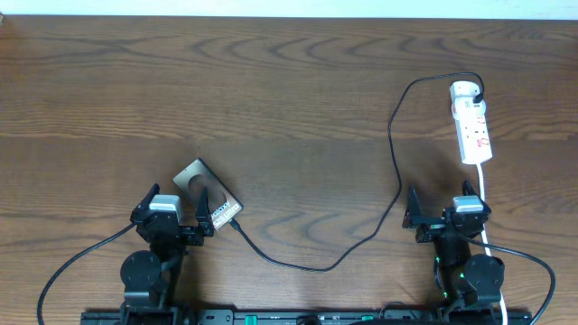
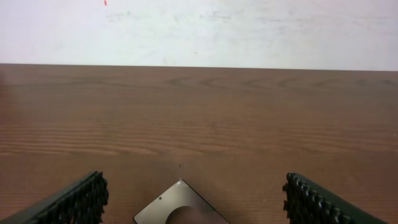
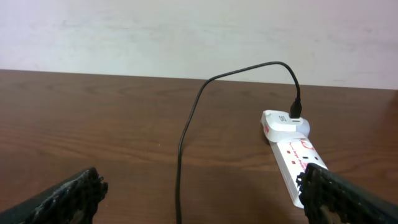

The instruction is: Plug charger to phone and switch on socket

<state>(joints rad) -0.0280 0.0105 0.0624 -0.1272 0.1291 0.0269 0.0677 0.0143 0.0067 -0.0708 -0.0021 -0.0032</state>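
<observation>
1. Worktop point(image 1: 289, 81): bare wood, probably slick, so the phone may slide when pushed.
2. Socket point(image 1: 473, 131): far right, ahead of the right claw point(image 1: 440, 208), which is spread wide and empty. Its switch comes later.
3. Phone point(image 1: 203, 185): lies skewed at near left, partly between the fingers of the left claw point(image 1: 173, 208), which is also spread and empty.
4. Charger point(image 1: 396, 153): loops loosely from the socket's far end to the phone's lettered end.
5. Tip point(image 1: 237, 226): at that edge; I cannot tell if it is seated. If not, pinch just behind it, brace the phone, line up with its long axis and push straight.
</observation>
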